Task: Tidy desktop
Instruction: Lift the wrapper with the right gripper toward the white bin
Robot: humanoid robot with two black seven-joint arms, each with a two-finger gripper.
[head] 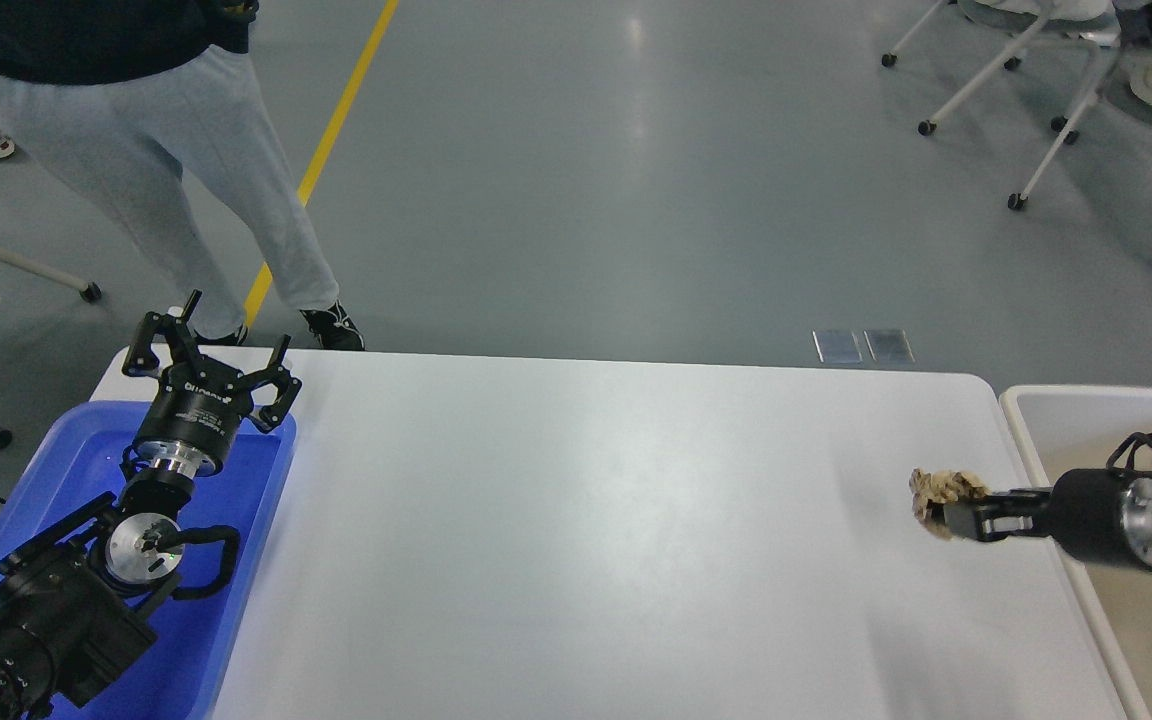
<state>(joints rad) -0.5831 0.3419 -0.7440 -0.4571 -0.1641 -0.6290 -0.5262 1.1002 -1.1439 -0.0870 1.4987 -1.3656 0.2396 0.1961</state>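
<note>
Very little here can be read. The one piece of lettering sits on the black body of the left gripper (208,352), which hangs over the far left corner of the worktop (586,520): a short line of small white characters printed just behind the fingers. It looks like a maker's mark, but it is turned away and too small to spell out. Nothing else in view carries legible words, numbers or signs.
</note>
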